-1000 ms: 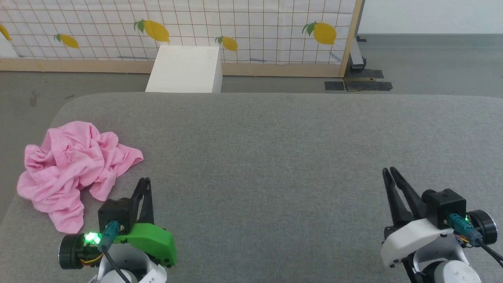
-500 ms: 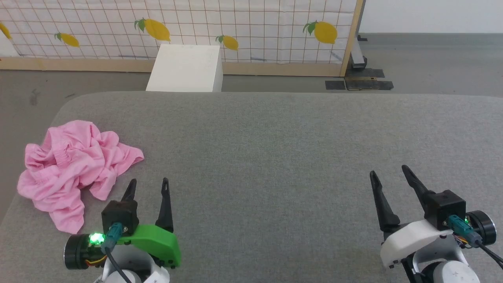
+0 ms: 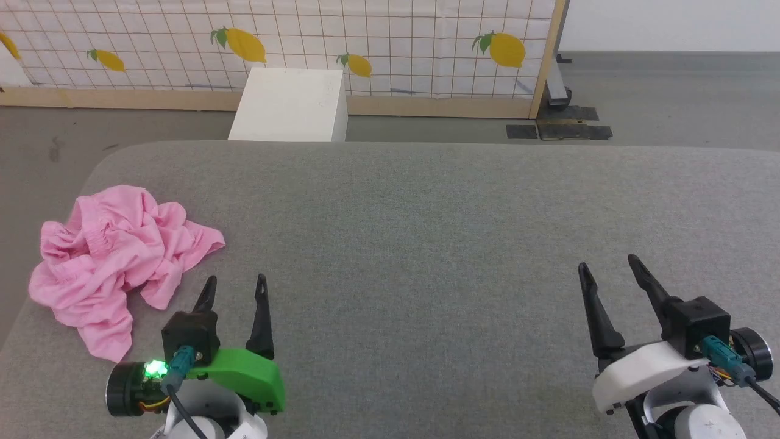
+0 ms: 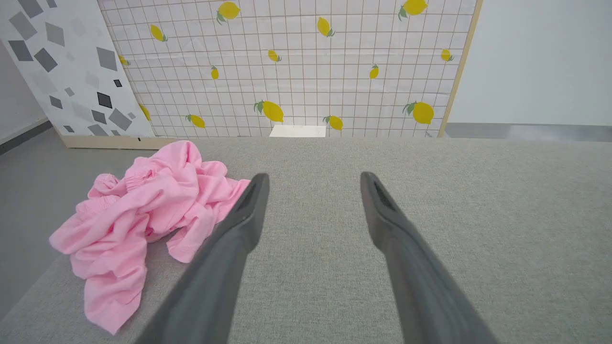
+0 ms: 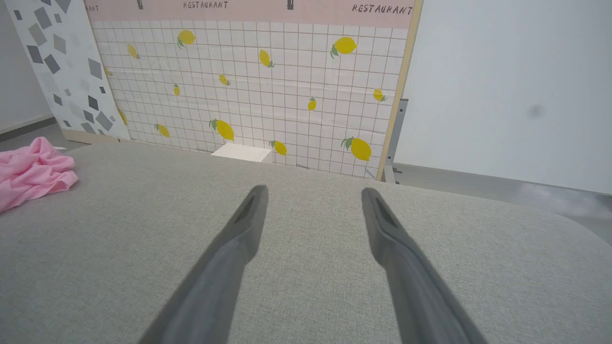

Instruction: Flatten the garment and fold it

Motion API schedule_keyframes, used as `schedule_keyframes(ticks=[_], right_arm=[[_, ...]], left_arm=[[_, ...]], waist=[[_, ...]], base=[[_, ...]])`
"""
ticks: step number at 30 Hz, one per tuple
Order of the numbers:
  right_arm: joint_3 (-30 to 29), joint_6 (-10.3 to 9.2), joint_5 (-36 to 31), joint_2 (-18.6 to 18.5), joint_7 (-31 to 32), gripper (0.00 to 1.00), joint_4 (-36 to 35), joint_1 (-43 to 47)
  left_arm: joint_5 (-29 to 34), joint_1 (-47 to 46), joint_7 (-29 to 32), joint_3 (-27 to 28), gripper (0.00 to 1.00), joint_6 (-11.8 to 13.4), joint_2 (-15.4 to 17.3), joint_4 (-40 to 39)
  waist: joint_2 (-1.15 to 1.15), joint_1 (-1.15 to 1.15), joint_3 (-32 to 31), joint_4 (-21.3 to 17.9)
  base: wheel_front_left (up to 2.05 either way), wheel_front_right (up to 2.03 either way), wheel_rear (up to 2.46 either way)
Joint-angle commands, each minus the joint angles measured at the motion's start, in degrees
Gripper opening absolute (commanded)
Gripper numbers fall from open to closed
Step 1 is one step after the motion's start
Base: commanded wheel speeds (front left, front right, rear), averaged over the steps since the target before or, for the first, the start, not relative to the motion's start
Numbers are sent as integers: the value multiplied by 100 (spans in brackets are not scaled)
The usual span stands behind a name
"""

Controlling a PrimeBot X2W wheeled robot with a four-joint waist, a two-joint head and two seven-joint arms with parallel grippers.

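The garment (image 3: 116,256) is a crumpled pink heap near the left edge of the grey padded table (image 3: 426,231); its gathered waistband shows in the pile. In the left wrist view the garment (image 4: 143,220) lies left of my fingers. In the right wrist view the garment (image 5: 31,172) lies far off at the left edge. My left gripper (image 3: 236,284) stands open just right of the heap, close to its hem but apart from it, holding nothing. My right gripper (image 3: 606,264) is open over bare table at the lower right, far from the garment.
A white box (image 3: 289,105) stands on the floor behind the table. Beyond it runs a lemon-print tiled screen (image 3: 365,42) with a wooden frame. The table's rounded left corner (image 3: 97,171) drops to grey floor (image 3: 36,146).
Both grippers have opened wider. The garment lies as before. The whole picture has shifted slightly.
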Motion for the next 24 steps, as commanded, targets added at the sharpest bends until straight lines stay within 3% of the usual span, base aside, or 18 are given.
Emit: schedule_keyframes(ticks=[1,24], right_arm=[[-16,-2,66,5,-65,100,19,-101],[-147,-4,269,8,-332,100,151,-90]], left_arm=[[-62,-122,-55,-16,100,33,0,30],[-345,-208,-323,-76,100,124,-5,159]], waist=[[0,0,0,1],[0,0,-4,31]], base=[[0,0,0],[0,0,0]])
